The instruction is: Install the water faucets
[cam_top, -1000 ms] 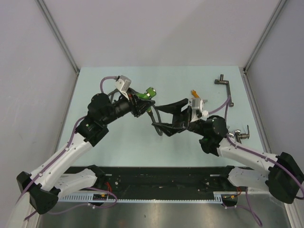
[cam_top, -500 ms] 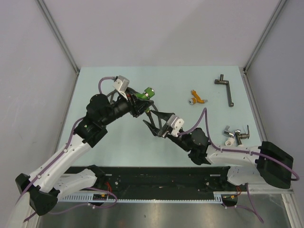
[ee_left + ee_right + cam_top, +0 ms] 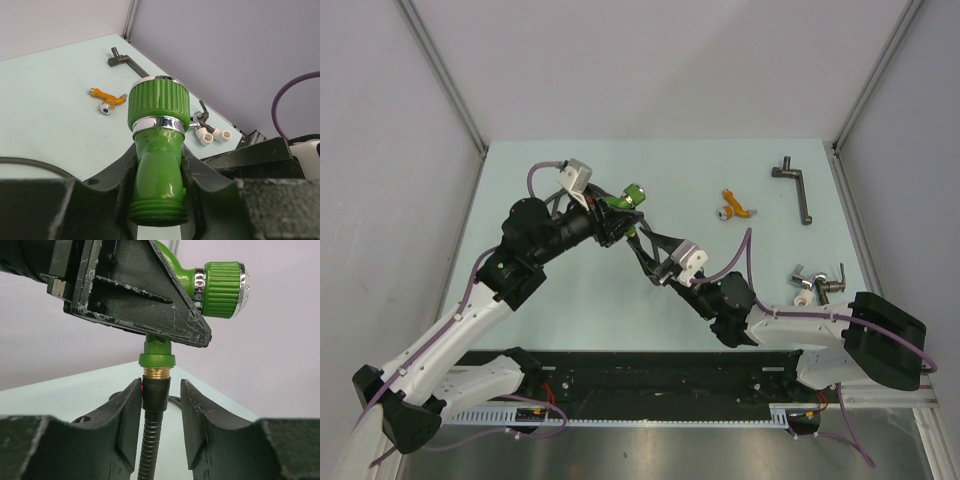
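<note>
My left gripper (image 3: 620, 214) is shut on the bright green faucet (image 3: 627, 196) and holds it above the table; its jaws clamp the green body (image 3: 157, 150) below the ribbed cap. A black ribbed hose (image 3: 150, 445) with a brass thread joins the faucet's green nut (image 3: 157, 359) from below. My right gripper (image 3: 646, 246) is open around the hose's black collar (image 3: 156, 392); the left finger (image 3: 131, 410) touches it and the right finger stands apart. The orange faucet (image 3: 732, 208) lies on the table at the back, also in the left wrist view (image 3: 107, 100).
A dark L-shaped metal pipe (image 3: 796, 186) lies at the back right, also in the left wrist view (image 3: 125, 55). A metal fitting with white ends (image 3: 815, 285) lies at the right (image 3: 207, 132). The pale green table (image 3: 570, 290) has walls on both sides.
My right arm has swung left, off the orange faucet's area, and its jaws have narrowed and come around the hose collar under the green faucet. The left gripper has barely moved.
</note>
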`<act>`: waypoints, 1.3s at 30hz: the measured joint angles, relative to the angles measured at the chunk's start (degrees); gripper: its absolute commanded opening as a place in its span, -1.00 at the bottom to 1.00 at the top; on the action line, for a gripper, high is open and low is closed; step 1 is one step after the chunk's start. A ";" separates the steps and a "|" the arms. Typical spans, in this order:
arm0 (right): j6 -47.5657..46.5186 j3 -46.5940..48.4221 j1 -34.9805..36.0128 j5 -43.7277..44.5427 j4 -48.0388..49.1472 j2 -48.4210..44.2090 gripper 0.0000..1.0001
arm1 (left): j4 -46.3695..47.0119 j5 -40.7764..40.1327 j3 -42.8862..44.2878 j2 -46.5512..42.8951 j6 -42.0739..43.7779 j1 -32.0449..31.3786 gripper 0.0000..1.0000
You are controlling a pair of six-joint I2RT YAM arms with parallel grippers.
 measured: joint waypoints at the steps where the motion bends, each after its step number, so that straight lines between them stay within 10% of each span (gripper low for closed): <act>1: -0.09 0.00 0.07 0.00 0.15 0.13 -0.21 | 0.00 0.00 0.00 0.00 0.00 0.00 -1.00; 13: -0.33 0.00 0.20 -0.15 0.94 1.73 -0.27 | 0.00 0.07 0.00 0.00 -0.66 0.00 -1.00; 21: -0.35 0.00 0.42 0.04 0.98 2.34 -0.87 | -0.04 0.76 0.00 0.00 -0.76 0.00 -1.00; 28: 1.09 0.00 0.39 -1.22 -3.43 -0.96 -1.00 | -1.36 3.80 1.01 0.00 1.14 0.04 -1.00; 39: 18.62 -0.02 -9.25 -22.86 -11.76 -10.27 -1.00 | 3.58 18.14 2.12 -0.35 5.11 0.39 -1.00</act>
